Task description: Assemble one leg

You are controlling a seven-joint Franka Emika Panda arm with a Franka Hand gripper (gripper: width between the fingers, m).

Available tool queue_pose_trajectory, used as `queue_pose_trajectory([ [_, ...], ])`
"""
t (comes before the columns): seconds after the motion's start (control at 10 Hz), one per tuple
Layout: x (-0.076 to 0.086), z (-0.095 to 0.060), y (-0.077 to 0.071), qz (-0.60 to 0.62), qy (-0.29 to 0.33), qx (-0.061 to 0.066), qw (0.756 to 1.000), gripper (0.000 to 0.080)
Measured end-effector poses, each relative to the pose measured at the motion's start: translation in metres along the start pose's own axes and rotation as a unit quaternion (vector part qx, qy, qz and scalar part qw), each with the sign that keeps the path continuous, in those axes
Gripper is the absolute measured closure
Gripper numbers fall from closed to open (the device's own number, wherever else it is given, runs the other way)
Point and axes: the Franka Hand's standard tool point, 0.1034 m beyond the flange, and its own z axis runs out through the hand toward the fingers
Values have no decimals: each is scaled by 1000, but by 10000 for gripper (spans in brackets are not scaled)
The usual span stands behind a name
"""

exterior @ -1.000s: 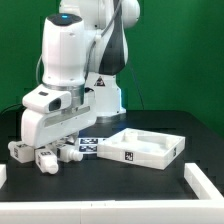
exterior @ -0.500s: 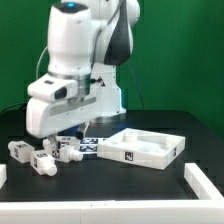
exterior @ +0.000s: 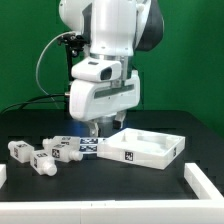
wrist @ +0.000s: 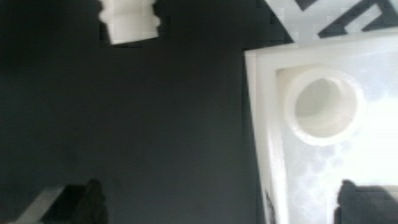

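Several white legs with tag markers lie on the black table at the exterior view's left, one near the front [exterior: 44, 161], one further left [exterior: 19, 149] and one by the marker board [exterior: 66, 150]. One leg [wrist: 128, 20] shows in the wrist view. My gripper [exterior: 95, 128] hangs above the table at the left corner of the white square panel [exterior: 150, 150]. In the wrist view the gripper [wrist: 222, 205] is open and empty, its fingers [wrist: 80, 205] wide apart over the dark table and the panel's rim. A round corner socket [wrist: 324, 105] lies just ahead of it.
The marker board [exterior: 90, 146] lies between the legs and the panel. White bars lie at the front left [exterior: 4, 172] and front right [exterior: 206, 180] of the table. The robot's base [exterior: 110, 100] stands behind, before a green backdrop.
The arm has risen from the legs at the exterior view's left and swung right to the panel's left corner. The legs stay on the table.
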Motion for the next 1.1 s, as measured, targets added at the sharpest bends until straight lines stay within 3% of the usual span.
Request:
queue_pose_trajectory([
  [0.2,2,1,-2,-2,0,0,1000,150],
  [0.3,21,7,-8,-11,17,-15,1000,150],
  [0.6,36,40,-20,-17,34,-19,999,150],
  [0.7,36,47,-25,-20,30,-14,999,150],
  [1.0,36,46,-23,-19,31,-15,999,175],
  [1.1,36,46,-23,-19,31,-15,999,353],
])
